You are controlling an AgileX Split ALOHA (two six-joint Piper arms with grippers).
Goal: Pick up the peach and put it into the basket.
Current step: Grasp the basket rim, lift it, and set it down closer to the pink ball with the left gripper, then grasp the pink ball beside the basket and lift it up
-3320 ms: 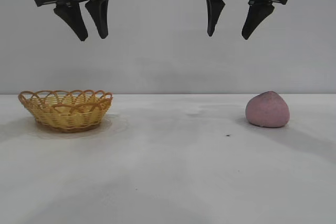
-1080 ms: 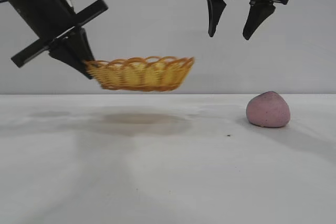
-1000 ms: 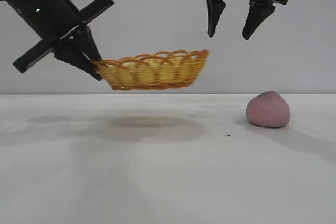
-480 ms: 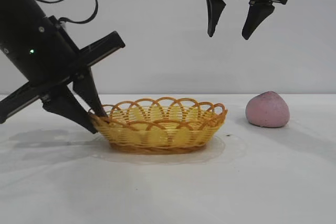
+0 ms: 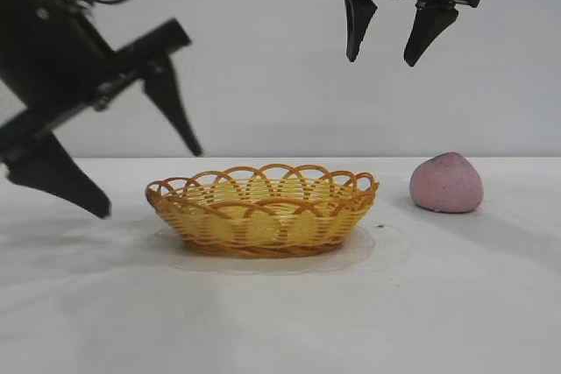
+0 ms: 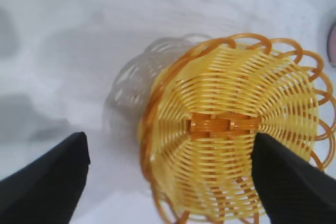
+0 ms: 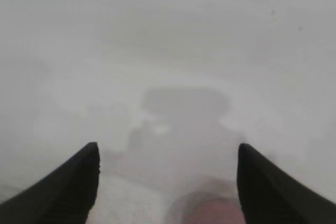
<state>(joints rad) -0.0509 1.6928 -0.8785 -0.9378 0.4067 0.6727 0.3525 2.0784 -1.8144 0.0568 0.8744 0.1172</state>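
The yellow wicker basket (image 5: 263, 227) with its orange looped rim stands on the white table at the middle, with nothing in it. The pink-mauve peach (image 5: 447, 184) lies on the table to its right, apart from it. My left gripper (image 5: 151, 184) hangs open and tilted just left of the basket, clear of its rim. In the left wrist view the basket (image 6: 231, 77) lies below the left gripper (image 6: 169, 145), one finger over its weave. My right gripper (image 5: 380, 60) hangs open high above, between basket and peach. Its wrist view shows the right gripper (image 7: 168, 148) and a blurred peach (image 7: 210, 211).
The white table (image 5: 280, 313) runs wide in front of the basket and the peach. A plain grey wall stands behind. A small dark speck (image 5: 380, 226) lies on the table between basket and peach.
The left gripper carried the basket from the left down to the table's middle, let it go and drew back up and to the left. The right arm and the peach have not moved.
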